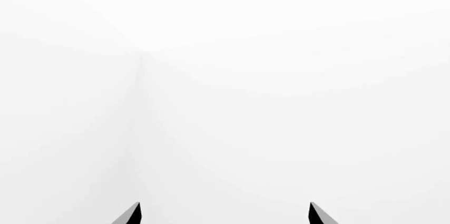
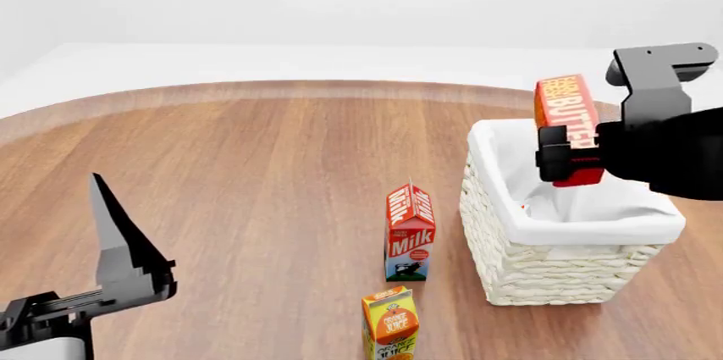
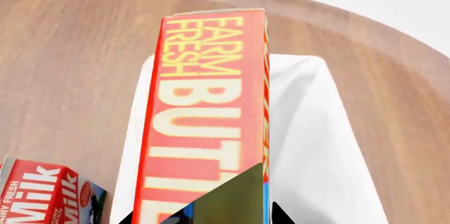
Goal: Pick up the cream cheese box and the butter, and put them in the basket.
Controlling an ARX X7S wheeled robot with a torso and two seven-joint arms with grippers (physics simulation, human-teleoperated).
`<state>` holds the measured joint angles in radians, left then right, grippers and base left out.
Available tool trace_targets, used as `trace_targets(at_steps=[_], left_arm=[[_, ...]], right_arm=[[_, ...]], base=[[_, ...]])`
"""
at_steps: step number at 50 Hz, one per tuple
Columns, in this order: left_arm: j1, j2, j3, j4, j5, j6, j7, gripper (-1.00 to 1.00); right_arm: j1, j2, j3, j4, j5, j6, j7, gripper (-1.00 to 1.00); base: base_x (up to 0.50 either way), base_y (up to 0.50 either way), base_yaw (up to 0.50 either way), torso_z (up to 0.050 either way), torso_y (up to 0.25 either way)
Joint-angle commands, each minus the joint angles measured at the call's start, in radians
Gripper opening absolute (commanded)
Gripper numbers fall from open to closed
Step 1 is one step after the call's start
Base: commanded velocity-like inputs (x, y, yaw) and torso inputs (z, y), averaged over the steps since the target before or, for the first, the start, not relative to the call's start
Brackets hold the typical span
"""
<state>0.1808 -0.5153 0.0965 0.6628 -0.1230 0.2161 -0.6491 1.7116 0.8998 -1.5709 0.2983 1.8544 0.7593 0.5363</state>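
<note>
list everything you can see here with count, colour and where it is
butter: 1, red and orange with yellow lettering, held on end over the basket
basket: 1, white wicker with white liner, right side of table
milk carton: 1, red and white, upright just left of the basket
orange juice carton: 1, orange and yellow, near table edge, in front of the milk
table: 1, brown wood, round-edged
cream cheese box: none visible in any view
right end effector: 1, black, clamped on the butter
left end effector: 1, black, open, low at left, holding nothing
</note>
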Motion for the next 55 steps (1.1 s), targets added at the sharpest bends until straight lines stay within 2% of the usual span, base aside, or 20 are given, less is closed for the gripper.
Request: trace_targets(at_steps=[1,40,55], left_arm=[[-0.002,0.000,0.003,-0.002,0.002,-0.001,0.000,1.00],[-0.004,-0.001,0.015,0.002,0.008,-0.007,-0.001,1.00],[-0.006,0.000,0.019,-0.006,0.005,-0.004,-0.001,1.00]], right_arm=[[-0.022,0.017,0.027,0.022,-0.060,-0.031,-0.017,-1.00],[-0.085,0.034,0.021,0.065,-0.072,-0.063,-0.035,-1.00],[-0.114,-0.057,0.006,0.195,-0.108,-0.084,-0.109,-1.00]], base=[[0.00,0.00,0.00,0.000,0.000],[0.00,0.00,0.00,0.001,0.001],[0.00,0.00,0.00,0.001,0.001]])
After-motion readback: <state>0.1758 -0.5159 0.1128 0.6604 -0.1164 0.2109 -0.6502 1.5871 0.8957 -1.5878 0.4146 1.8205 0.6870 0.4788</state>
